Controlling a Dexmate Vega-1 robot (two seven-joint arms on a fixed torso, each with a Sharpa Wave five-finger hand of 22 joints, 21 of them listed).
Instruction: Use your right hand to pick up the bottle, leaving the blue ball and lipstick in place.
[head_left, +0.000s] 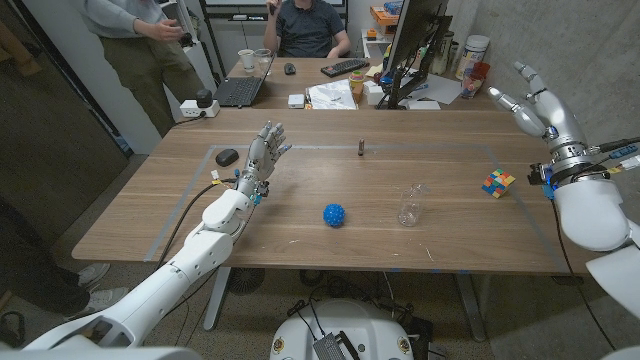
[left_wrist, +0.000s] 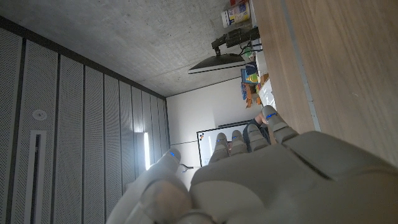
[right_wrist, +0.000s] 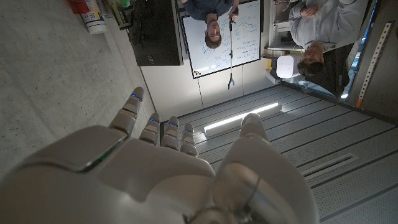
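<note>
A small clear bottle (head_left: 408, 206) stands upright on the wooden table (head_left: 450, 170), right of centre near the front. The blue ball (head_left: 334, 215) lies to its left. The dark lipstick (head_left: 361, 148) stands farther back near the middle. My right hand (head_left: 538, 103) is raised above the table's far right edge, fingers spread, holding nothing, well away from the bottle. My left hand (head_left: 263, 156) stands over the table's left part with fingers pointing forward and apart, empty. In the wrist views the left hand (left_wrist: 261, 180) and the right hand (right_wrist: 155, 168) show from behind, fingers extended.
A colourful cube (head_left: 498, 183) sits at the right near my right arm. A black mouse (head_left: 227, 156) lies at the left by my left hand. Behind the table a desk holds a laptop (head_left: 243, 88), keyboard and monitor; two people are there.
</note>
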